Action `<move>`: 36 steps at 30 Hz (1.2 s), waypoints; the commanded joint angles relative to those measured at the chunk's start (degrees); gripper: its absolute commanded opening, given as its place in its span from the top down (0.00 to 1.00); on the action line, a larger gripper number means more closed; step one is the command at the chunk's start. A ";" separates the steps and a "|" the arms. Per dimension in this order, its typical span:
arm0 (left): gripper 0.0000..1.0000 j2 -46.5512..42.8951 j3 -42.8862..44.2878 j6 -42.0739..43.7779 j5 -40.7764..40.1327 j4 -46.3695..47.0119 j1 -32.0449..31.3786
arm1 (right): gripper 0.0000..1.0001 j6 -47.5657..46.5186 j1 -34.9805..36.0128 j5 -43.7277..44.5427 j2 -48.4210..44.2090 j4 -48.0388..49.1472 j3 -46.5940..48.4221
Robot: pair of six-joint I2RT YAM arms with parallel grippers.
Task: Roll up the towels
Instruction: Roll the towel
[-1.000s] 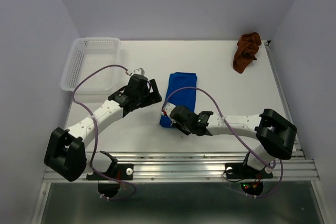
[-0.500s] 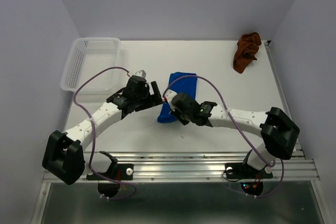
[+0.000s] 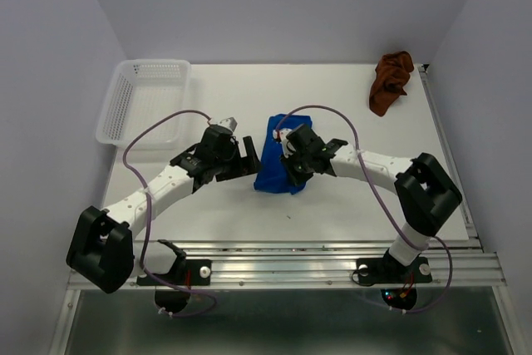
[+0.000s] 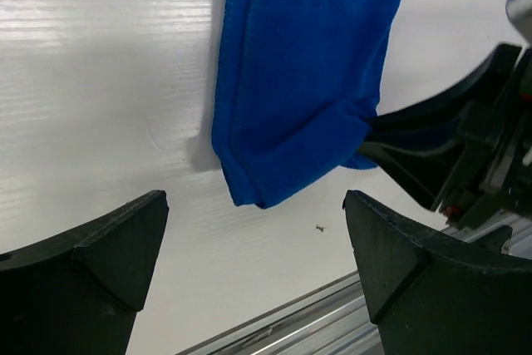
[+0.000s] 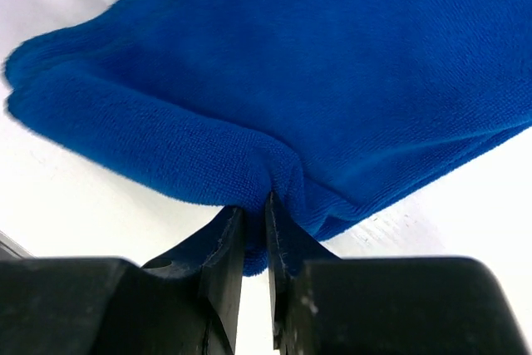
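So the right gripper [image 5: 268, 205] is clamped down on the near end of the blue towel [image 3: 270, 155]. In the right wrist view you can see a little pucker of cloth squeezed tight between the two fingers [image 5: 224, 247], with barely any gap. The towel edge bulges out in a thick folded lip on either side of the pinch. From the top camera the towel sits roughly in the middle of the table [image 3: 357, 205]. It's a long narrow strip running away from the arms, and its near end looks bunched up under the right gripper. Can't really tell if that counts as a proper roll or just a fold-over. The left gripper [image 3: 248, 158] is parked just to the left of the towel's near end with its jaws spread wide and nothing in them. In its wrist view the towel's near corner hangs in the gap between the two fingertips [image 4: 125, 230], not touching either one. The right arm's black gripper body pokes in from the right side, touching the cloth. The rust-brown towel [image 3: 391, 81] is crumpled in a heap by the far right corner of the table, well apart from both arms. A white perforated basket [image 3: 141, 101] sits at the far left edge.
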 commanded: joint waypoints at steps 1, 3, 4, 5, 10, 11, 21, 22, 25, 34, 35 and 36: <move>0.01 -0.73 -2.55 2.48 4.24 4.73 -0.75 | 0.79 3.46 -3.91 -4.61 2.69 -1.32 3.24; 0.01 -0.56 -3.87 2.66 5.13 5.52 -1.01 | 0.79 4.25 -5.40 -6.18 3.31 -1.23 4.20; 0.01 -0.47 -4.57 2.83 5.30 5.96 -1.27 | 0.78 4.78 -5.93 -6.89 3.92 -1.32 4.38; 0.01 -0.47 -4.93 3.01 5.57 6.22 -1.36 | 0.76 4.52 -6.46 -7.94 4.10 -1.32 4.73; 0.01 0.32 -6.86 3.71 8.29 11.48 -2.42 | 0.72 4.52 -6.46 -8.92 5.24 -1.41 5.35; 0.01 0.76 -6.69 3.71 7.95 11.76 -2.51 | 0.72 4.60 -6.46 -8.22 5.59 -1.58 5.44; 0.07 8.94 -4.67 3.36 2.76 12.55 -3.39 | 0.66 5.13 -7.52 -7.16 5.33 -2.37 6.23; 0.07 9.81 -4.32 3.10 2.15 13.60 -3.47 | 0.65 5.05 -7.52 -6.98 5.25 -2.37 6.14; 0.10 11.74 -3.18 2.83 0.74 16.15 -3.47 | 0.59 4.44 -7.52 -6.63 5.16 -2.64 5.70; 0.31 24.48 4.20 4.50 -0.67 15.98 -3.47 | 0.46 -0.31 -7.52 -1.62 1.91 -4.48 5.00; 0.34 25.10 5.17 4.50 -0.93 15.72 -3.39 | 0.45 -0.32 -7.52 -1.10 1.56 -4.57 4.65; 0.36 25.54 5.61 4.50 -1.28 15.46 -3.47 | 0.45 -0.14 -7.52 -0.92 1.21 -4.57 4.39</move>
